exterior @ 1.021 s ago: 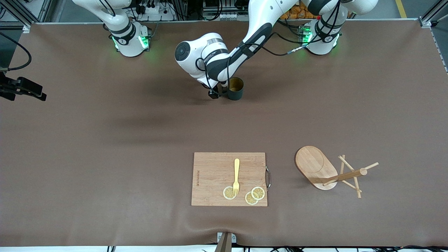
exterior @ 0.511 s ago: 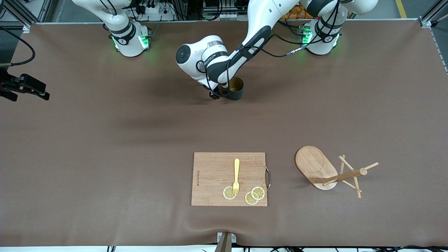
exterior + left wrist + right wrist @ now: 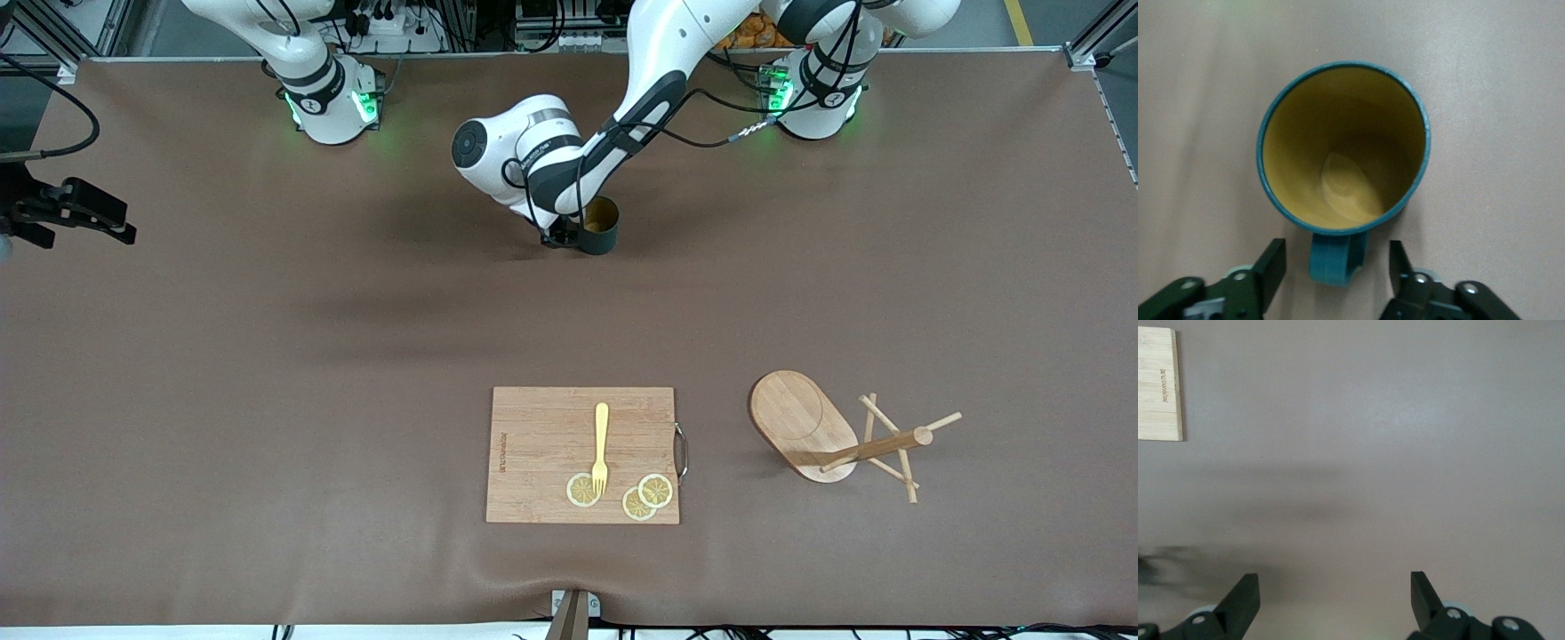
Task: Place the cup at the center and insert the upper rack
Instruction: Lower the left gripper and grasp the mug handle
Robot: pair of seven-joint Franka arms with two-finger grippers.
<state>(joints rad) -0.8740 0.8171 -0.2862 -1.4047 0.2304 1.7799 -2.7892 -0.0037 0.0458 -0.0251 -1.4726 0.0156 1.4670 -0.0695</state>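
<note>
This is a robotics lab set up for handling trials, not a home kitchen. Two white arms stand bolted at the edge of a broad desk (image 3: 267,356) covered in a plain brown mat, with green lights glowing on their bases, and bundled cables and a metal frame run along the desk's edge. The household props look staged: a wooden cutting board (image 3: 542,444) bears a yellow fork (image 3: 601,444) and lemon slices (image 3: 647,496).

Glossy glazed cup (image 3: 1343,147), teal outside, smooth yellow-olive inside. Matt brown tabletop (image 3: 267,356), slightly creased like cloth. Pale bare-wood upper rack (image 3: 831,436) at three o'clock from the grained wooden cutting board (image 3: 542,444). Shiny white arm shells.
</note>
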